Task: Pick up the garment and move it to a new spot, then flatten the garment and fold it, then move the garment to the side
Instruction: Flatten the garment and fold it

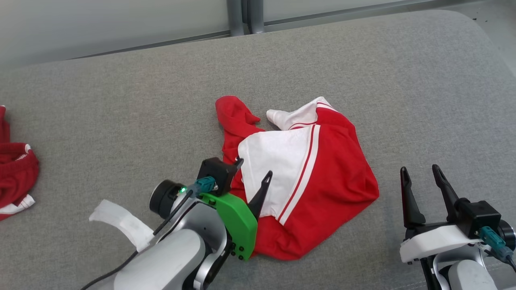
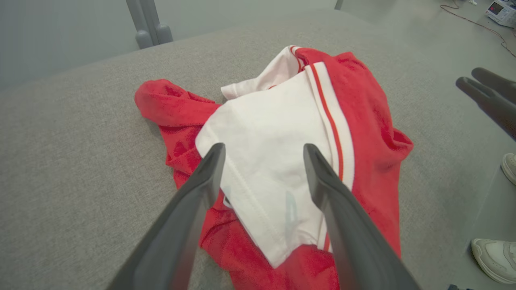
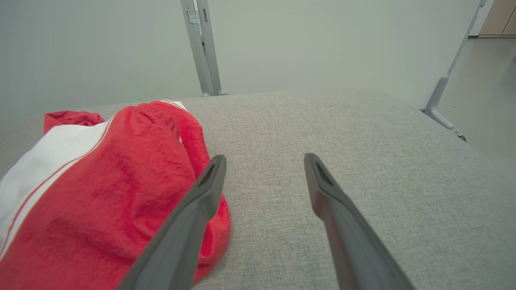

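A crumpled red and white garment (image 1: 306,169) lies in a heap on the grey padded surface (image 1: 121,104). The left wrist view has its white panel (image 2: 266,161) facing up with red cloth around it. My left gripper (image 1: 254,169) hangs open over the heap's left edge, fingers spread above the white panel (image 2: 264,151), holding nothing. To the right of the heap, my right gripper (image 1: 419,171) stands open over bare surface. In the right wrist view the garment (image 3: 100,193) lies to the left of that gripper (image 3: 264,159).
Another red and white garment (image 1: 14,173) lies at the surface's far left edge. A grey post (image 1: 244,16) stands behind the surface. A person's white shoes (image 2: 498,253) show on the floor beyond the surface's right edge. Bare surface stretches left and behind the heap.
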Motion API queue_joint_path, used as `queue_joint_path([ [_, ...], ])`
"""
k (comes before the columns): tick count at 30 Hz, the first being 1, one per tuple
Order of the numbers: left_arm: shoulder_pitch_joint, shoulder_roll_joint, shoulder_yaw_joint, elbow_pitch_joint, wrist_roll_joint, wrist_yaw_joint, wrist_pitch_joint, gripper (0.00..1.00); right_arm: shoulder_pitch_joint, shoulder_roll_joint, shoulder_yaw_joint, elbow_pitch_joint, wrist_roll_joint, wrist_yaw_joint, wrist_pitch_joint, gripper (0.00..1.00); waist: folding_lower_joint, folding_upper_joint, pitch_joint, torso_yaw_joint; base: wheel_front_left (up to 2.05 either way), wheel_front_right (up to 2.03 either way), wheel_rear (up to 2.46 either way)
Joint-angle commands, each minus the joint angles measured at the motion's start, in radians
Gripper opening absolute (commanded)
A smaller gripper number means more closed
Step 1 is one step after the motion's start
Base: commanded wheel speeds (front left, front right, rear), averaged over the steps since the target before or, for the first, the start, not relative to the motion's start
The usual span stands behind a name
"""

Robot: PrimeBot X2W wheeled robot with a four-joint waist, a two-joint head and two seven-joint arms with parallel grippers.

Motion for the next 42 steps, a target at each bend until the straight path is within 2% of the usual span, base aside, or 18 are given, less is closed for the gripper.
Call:
queue_joint_path([
  [1, 0.014, -0.002, 0.003, 0.011, -0.008, -0.003, -0.004, 1.00, 0.002, -0.003, 0.001, -0.005, -0.009, 0.000, -0.003, 1.00, 0.0000, 0.0068, 0.003, 0.004, 0.00, 0.00, 0.00],
  [5, 0.050, -0.023, 0.020, 0.097, -0.061, -0.021, -0.022, 1.00, -0.014, -0.003, 0.016, -0.014, -0.021, 0.000, -0.003, 1.00, 0.0000, 0.0068, 0.003, 0.010, 0.00, 0.00, 0.00],
  [10, 0.092, -0.044, 0.055, 0.169, -0.085, -0.008, -0.096, 1.00, -0.022, -0.002, 0.075, -0.048, -0.057, 0.000, -0.003, 1.00, 0.0000, 0.0068, -0.006, 0.019, 0.00, 0.00, 0.00],
  [15, 0.129, -0.032, 0.092, 0.153, -0.043, 0.046, -0.227, 1.00, -0.055, -0.026, 0.168, -0.065, -0.104, 0.000, -0.003, 1.00, 0.0000, 0.0068, -0.027, 0.062, 0.00, 0.00, 0.00],
  [19, 0.158, -0.012, 0.119, 0.113, -0.021, 0.088, -0.297, 1.00, -0.123, -0.074, 0.252, 0.004, -0.118, 0.000, 0.007, 1.00, 0.0000, 0.0068, -0.045, 0.112, 0.00, 0.00, 0.00],
  [28, 0.243, 0.039, 0.166, 0.059, -0.007, 0.100, -0.371, 1.00, -0.314, -0.194, 0.482, 0.166, -0.046, 0.000, 0.240, 1.00, 0.0000, 0.0068, -0.081, 0.243, 0.00, 0.00, 0.00],
  [37, 0.305, 0.045, 0.212, 0.066, -0.014, 0.092, -0.384, 1.00, -0.403, -0.245, 0.605, 0.282, 0.049, 0.000, 0.438, 1.00, 0.0000, 0.0068, -0.095, 0.332, 0.00, 0.00, 0.00],
  [40, 0.315, 0.040, 0.218, 0.069, -0.009, 0.088, -0.386, 1.00, -0.408, -0.257, 0.620, 0.304, 0.082, 0.000, 0.475, 0.11, 0.0000, 0.0068, -0.097, 0.349, 0.00, 0.00, 0.00],
  [41, 0.318, 0.039, 0.220, 0.070, -0.007, 0.087, -0.387, 1.00, -0.410, -0.257, 0.621, 0.306, 0.090, 0.000, 0.478, 0.00, 0.0000, 0.0068, -0.098, 0.351, 0.00, 0.00, 0.00],
  [42, 0.321, 0.038, 0.223, 0.071, -0.005, 0.086, -0.387, 1.00, -0.409, -0.260, 0.625, 0.307, 0.097, 0.000, 0.478, 0.00, 0.0000, 0.0068, -0.098, 0.352, 0.00, 0.00, 0.00],
])
